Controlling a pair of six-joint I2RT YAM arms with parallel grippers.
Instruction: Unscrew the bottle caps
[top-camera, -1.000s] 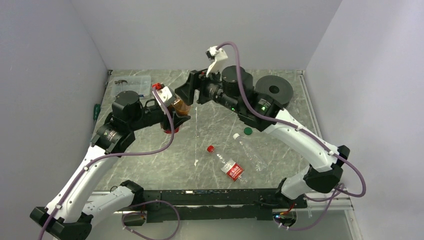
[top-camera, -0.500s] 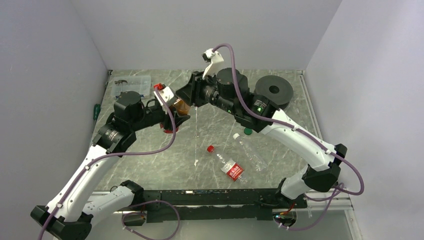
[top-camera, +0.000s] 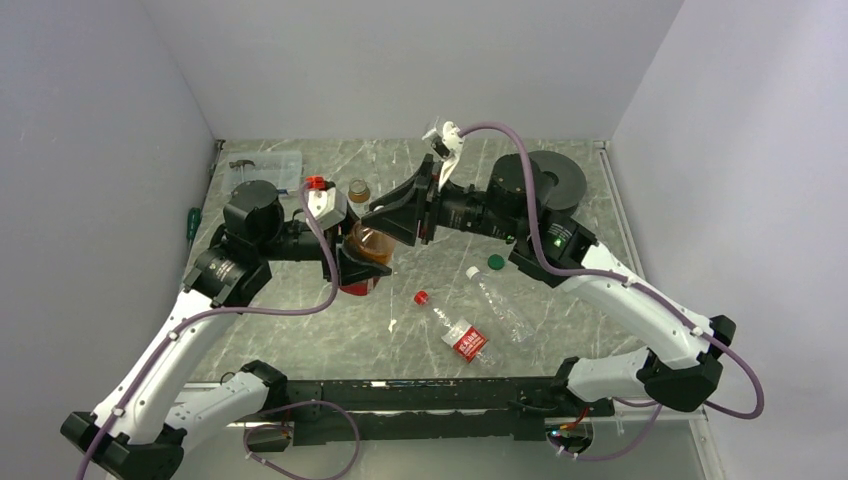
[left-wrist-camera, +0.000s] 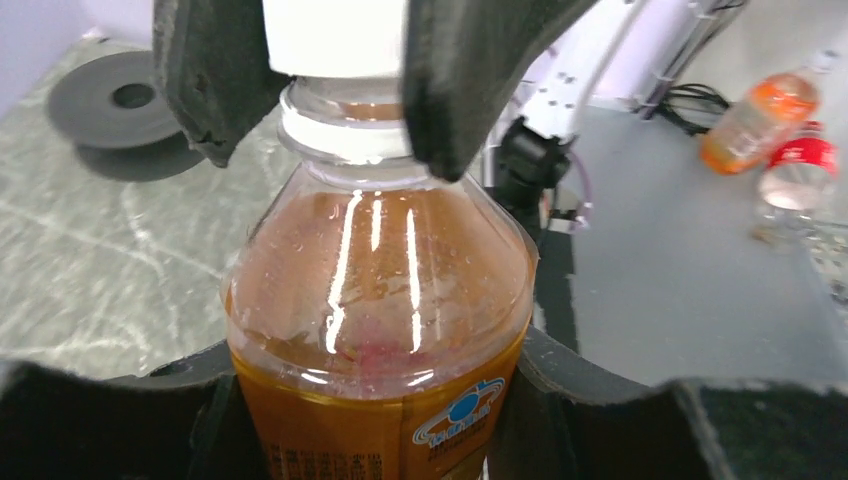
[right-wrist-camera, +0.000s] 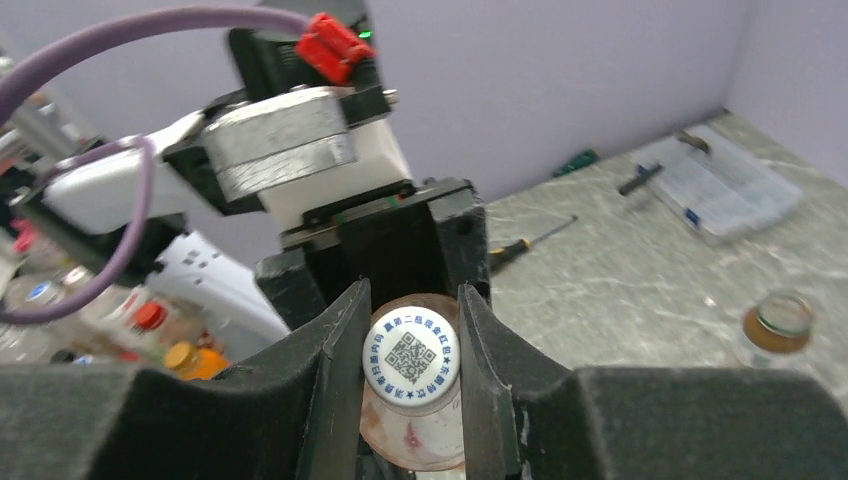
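Observation:
My left gripper (top-camera: 352, 262) is shut on the body of the bottle with amber liquid (left-wrist-camera: 375, 290), held above the table and tilted toward the right arm. My right gripper (right-wrist-camera: 410, 372) is shut on its white cap (right-wrist-camera: 410, 358), which bears a printed code; both black fingers (left-wrist-camera: 470, 80) press the cap's sides. A red-labelled bottle (top-camera: 458, 332) with a red cap (top-camera: 421, 297) lies on the table. Beside it lies a plain bottle (top-camera: 503, 303) with a white cap (top-camera: 471, 271). A loose green cap (top-camera: 495, 262) lies close by. A short bottle (top-camera: 359, 190) stands at the back.
A large black spool (top-camera: 556, 176) sits at the back right behind the right arm. A clear plastic box (top-camera: 266, 166) is at the back left, with a green screwdriver (top-camera: 192, 220) along the left wall. Grey walls close three sides.
The right gripper swung round to face the bottle's neck and shut on the white cap. The left arm carried the amber bottle forward, uncovering the short bottle behind.

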